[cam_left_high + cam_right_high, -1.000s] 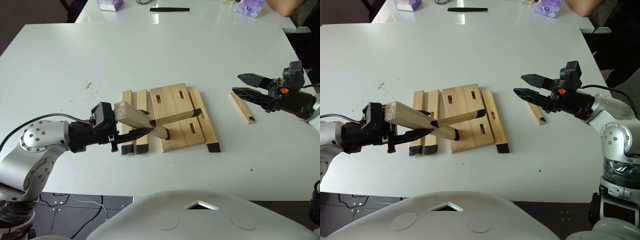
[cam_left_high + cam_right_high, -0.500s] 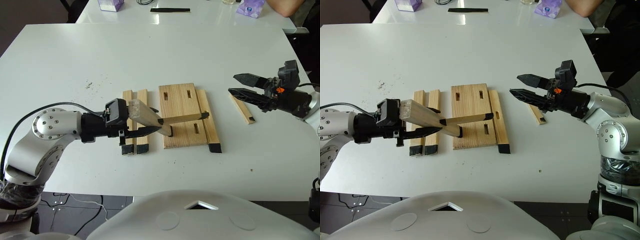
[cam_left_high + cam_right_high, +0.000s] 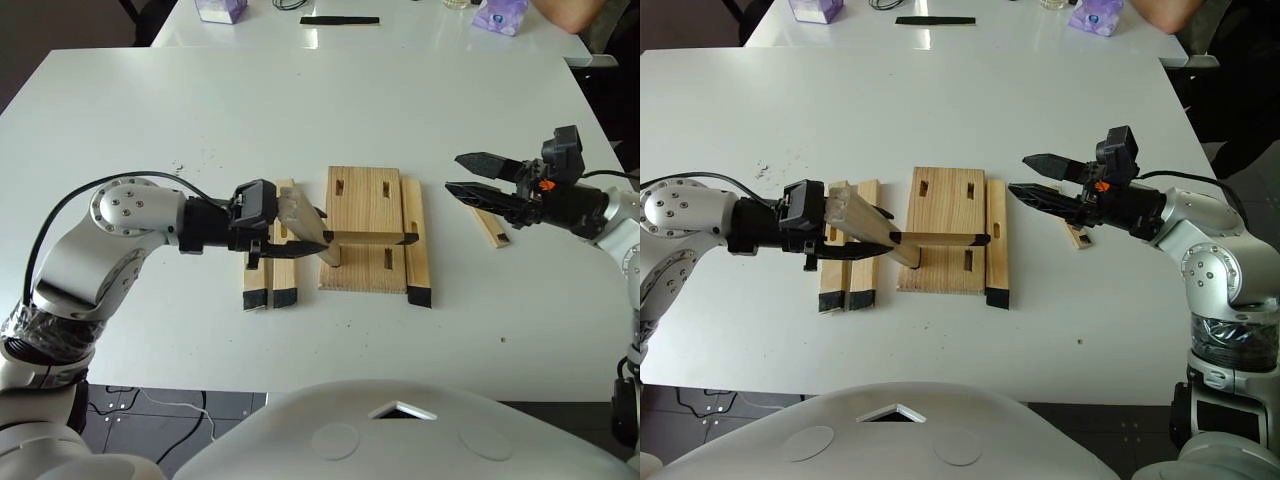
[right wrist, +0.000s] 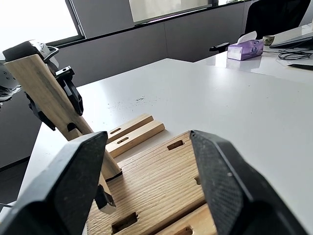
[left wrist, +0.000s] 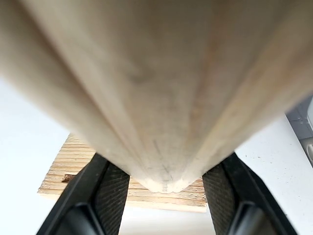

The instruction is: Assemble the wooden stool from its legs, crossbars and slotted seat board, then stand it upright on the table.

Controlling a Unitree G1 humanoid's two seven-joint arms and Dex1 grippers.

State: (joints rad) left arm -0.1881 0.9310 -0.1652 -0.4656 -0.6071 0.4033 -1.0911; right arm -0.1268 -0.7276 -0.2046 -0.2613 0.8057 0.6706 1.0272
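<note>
A slip of the held leg (image 3: 875,228) is judged the main risk. It is clamped by the left gripper (image 3: 305,230) near its pale upper end only and is tilted. Its dark-tipped lower end is set at the side of the seat board (image 3: 362,200) that faces the tabletop's left edge. Whether it touches there cannot be told.

A crossbar (image 3: 370,238) is carried sideways from about the leg's middle, across the board. Under that leverage the leg could be twisted in the grip, or the crossbar could be worked loose from its joint. How deeply the joint is seated cannot be told.

The board lies flat and unheld in the middle of the tabletop (image 3: 200,110), toward the near edge. It could be shoved askew if the leg is pressed down off a slot.

The left arm is reached in low from the left edge, forearm nearly level, wrist aimed at the board. The right arm is extended from the right edge. The right gripper (image 3: 455,173) is held empty with jaws apart, just beside the board, above a loose crossbar (image 3: 492,228) lying toward the right edge.
</note>
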